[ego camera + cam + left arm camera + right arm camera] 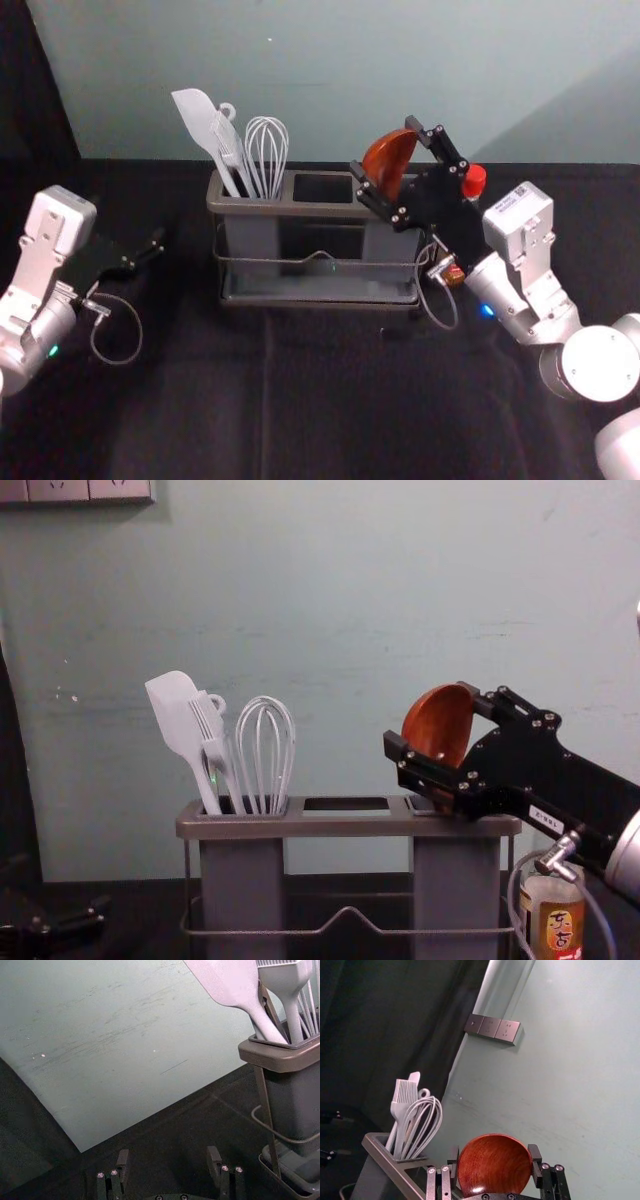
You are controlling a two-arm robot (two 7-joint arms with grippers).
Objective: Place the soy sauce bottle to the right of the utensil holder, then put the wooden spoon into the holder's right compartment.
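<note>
R gripper [427,713] is over the R end of the utensil holder [350,826], reaching in from the R, jaws opening around the wooden spoon [438,723] at the sides of its bowl [494,1162]. Key relation: spoon sits btw the R jaws, bowl up, directly above the R compartment [455,885]; long axis looks near-upright w/ a slight lean, so handle prob. points down at or into the opening. Next move prob. = finish letting go; R arm is by far the nearer, no handover needed.

L gripper [168,1156] is off the L end of the holder, idle, jaws open w/ nothing in them.

Soy sauce bottle [558,927] stands on the tabletop [330,400] just R of the holder, red cap [474,180] up, so that half looks done. Watch the R forearm & cable [511,900] re: knocking it on the way out.

Hard to see: spoon handle is hidden behind jaws/rim, so can't tell how deep it's in, if at all. R compartment mouth mostly covered by the R gripper. Bottle partly hidden by arm + cable; base cut off at the chest view's lower edge.
</note>
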